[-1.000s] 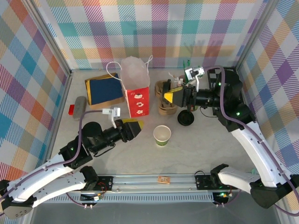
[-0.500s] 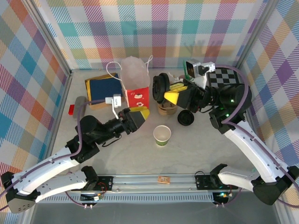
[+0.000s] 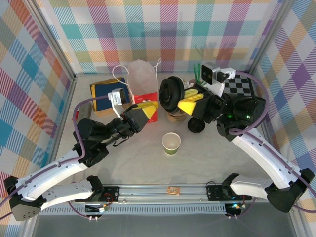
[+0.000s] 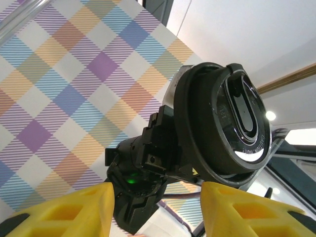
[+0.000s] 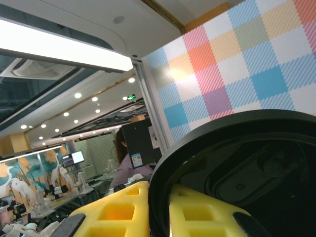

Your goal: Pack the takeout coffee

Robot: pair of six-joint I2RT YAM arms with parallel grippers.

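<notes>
Right fingers (image 3: 188, 105) pinch the loose lid (image 3: 172, 95) by its rim. It is held up on edge, off the surface (image 3: 207, 163), between the bag (image 3: 144, 94) and the right wrist. The lid's top face points at the left arm, the hollow underside at the right wrist camera, so no cup is in it.

Left fingers (image 3: 143, 109) are spread with nothing between them. They sit just in front of the bag and aim up at the lid. My read: a hand-over, or the left arm waiting by the bag mouth.

A second loose lid lies flat on the surface just below the right fingers, not in the bag. From above it is just black lid, with no cup body in sight.

The open cup (image 3: 171, 142) stands alone, nearer the arm bases.

Count:
- cups: 1 (open)
- lids: 2 (one on the surface, one held)
- bag: 1

Packing not yet done.
</notes>
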